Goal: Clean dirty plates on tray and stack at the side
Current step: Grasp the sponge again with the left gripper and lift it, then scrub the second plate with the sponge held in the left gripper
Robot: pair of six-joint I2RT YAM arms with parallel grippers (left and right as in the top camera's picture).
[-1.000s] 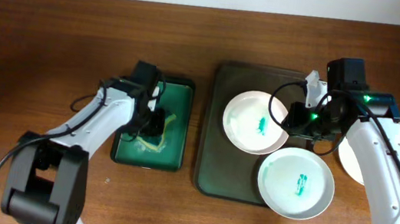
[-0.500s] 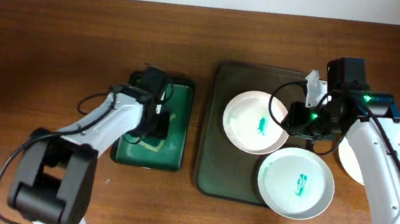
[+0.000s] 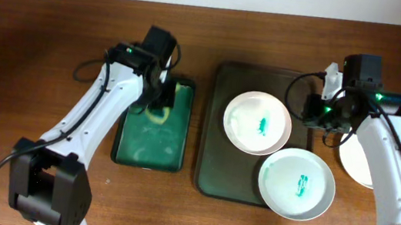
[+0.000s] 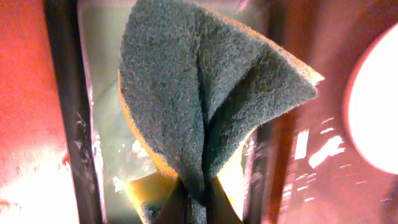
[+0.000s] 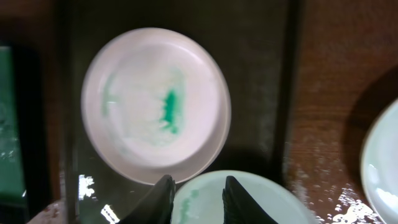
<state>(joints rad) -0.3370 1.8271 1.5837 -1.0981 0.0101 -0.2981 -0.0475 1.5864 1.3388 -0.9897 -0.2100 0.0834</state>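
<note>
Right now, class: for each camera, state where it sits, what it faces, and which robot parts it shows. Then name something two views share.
Overhead: fixed above the table, looking straight down on the tray, the green tray and both arms.
Left wrist: on the left arm, facing down at the sponge the left end effector pinches.
Right wrist: on the right arm, facing down at the upper smeared plate; the open right end effector shows at bottom.
Shared: overhead and right wrist both see that plate.
</note>
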